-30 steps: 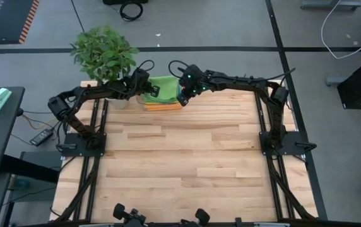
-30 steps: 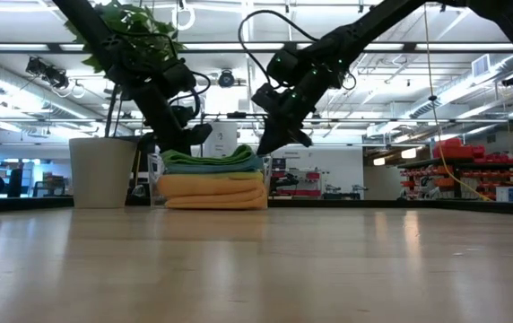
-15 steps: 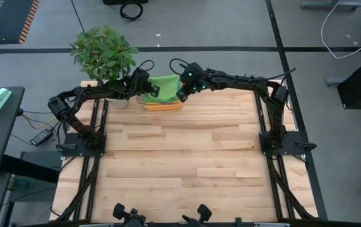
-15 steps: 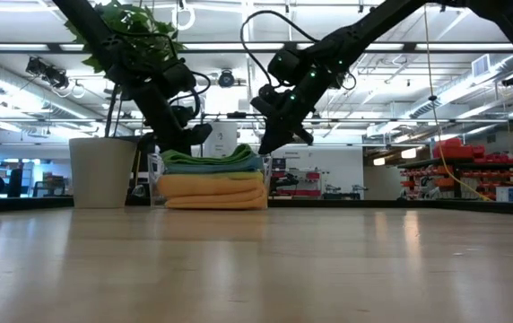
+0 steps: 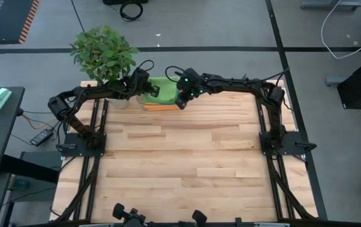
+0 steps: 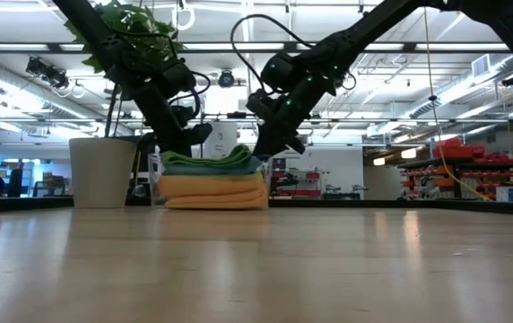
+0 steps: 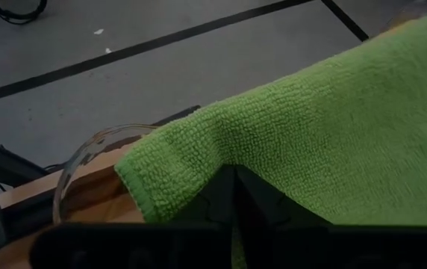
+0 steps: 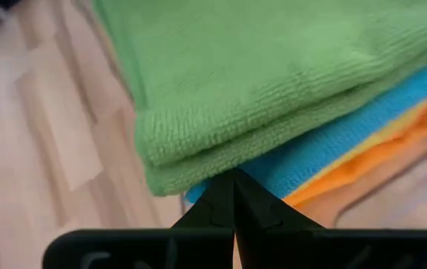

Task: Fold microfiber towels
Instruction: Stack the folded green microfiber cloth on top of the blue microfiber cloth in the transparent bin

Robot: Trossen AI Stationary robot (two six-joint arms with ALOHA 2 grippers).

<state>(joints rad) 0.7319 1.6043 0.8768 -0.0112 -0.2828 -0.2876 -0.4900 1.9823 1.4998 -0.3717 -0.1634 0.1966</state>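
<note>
Both arms stretch toward the tabletop's far edge, the left gripper (image 5: 150, 92) and right gripper (image 5: 182, 101) angled downward, fingers pressed together.

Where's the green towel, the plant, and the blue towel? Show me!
green towel (image 8: 273, 67), right wrist view, on its folded top face.
plant (image 5: 103, 52), high view, on its leaves.
blue towel (image 8: 325, 146), right wrist view, on its edge under the green one.

Two dark jointed arms w/ looping black cables.
</note>
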